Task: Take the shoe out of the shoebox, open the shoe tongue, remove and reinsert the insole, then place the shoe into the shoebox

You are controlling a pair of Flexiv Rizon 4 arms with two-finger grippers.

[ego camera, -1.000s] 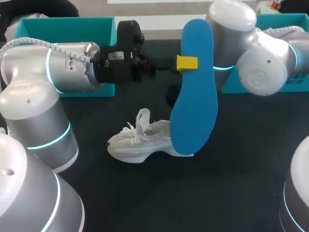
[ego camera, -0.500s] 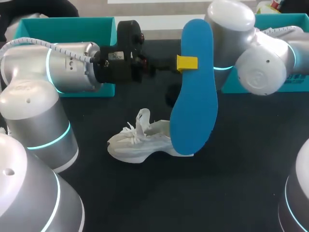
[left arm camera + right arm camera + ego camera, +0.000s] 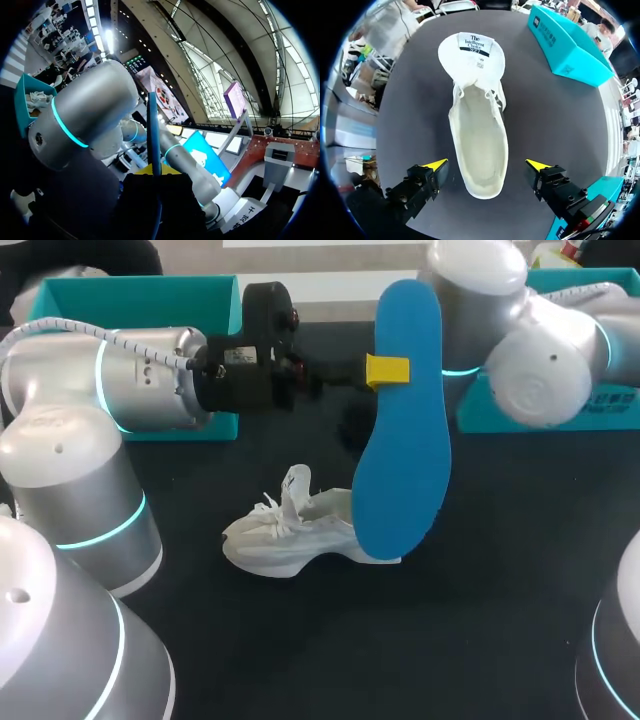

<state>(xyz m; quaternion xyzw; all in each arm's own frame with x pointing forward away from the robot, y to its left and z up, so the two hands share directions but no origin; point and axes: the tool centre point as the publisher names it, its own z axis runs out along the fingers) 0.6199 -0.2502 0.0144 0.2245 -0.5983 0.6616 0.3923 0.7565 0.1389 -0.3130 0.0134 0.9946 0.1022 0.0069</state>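
Observation:
A white shoe lies on the black table, its tongue folded open and its inside bare. My left gripper is shut on the blue insole and holds it upright above the shoe's heel. In the left wrist view the insole shows edge-on between the yellow tips of the left gripper. My right gripper hangs open above the shoe, one finger on each side of the heel and well apart from it. The insole and my right arm hide this gripper in the head view.
A teal shoebox stands at the back left behind my left arm. Another teal box sits at the back right, partly behind my right arm. In the right wrist view a teal box lies beyond the shoe's toe.
My right arm's elbow has shifted slightly up and back. The left gripper, the insole and the shoe have not moved.

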